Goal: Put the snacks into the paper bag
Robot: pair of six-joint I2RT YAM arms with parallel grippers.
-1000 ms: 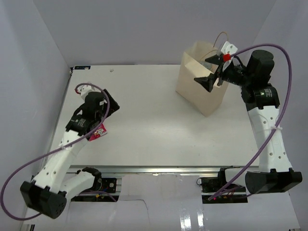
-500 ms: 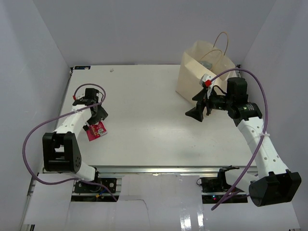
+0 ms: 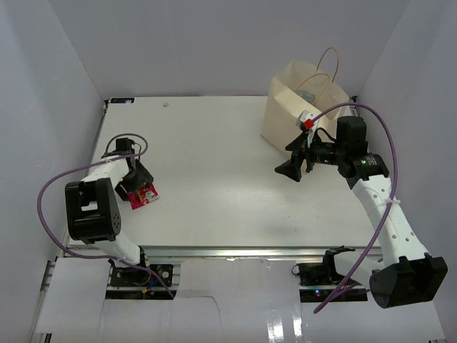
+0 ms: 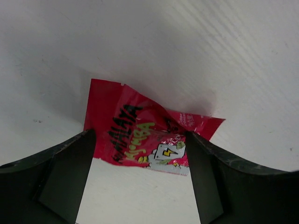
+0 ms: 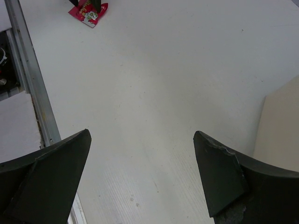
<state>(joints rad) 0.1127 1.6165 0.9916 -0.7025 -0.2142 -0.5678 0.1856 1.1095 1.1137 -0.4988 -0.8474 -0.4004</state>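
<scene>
A red-pink snack packet (image 3: 145, 194) lies flat on the white table (image 3: 214, 157) at the left; it also shows in the left wrist view (image 4: 140, 133). My left gripper (image 3: 135, 186) is open and low over the table. Its fingers (image 4: 65, 172) stand either side of the packet's near edge without squeezing it. The tan paper bag (image 3: 296, 121) stands upright at the back right with its handles up. Something pale shows in its mouth; the other snacks are out of view. My right gripper (image 3: 286, 158) is open and empty, in the air in front of the bag.
The right wrist view looks down on bare table, with the red packet far off (image 5: 88, 10), the bag's wall at the right edge (image 5: 280, 121) and the metal rail of the table's near edge (image 5: 28, 70). Grey walls enclose the table on three sides.
My left arm has folded back and its gripper has come down and left to the red packet. My right gripper left the bag's mouth, dropped in front of the bag, then stayed still.
</scene>
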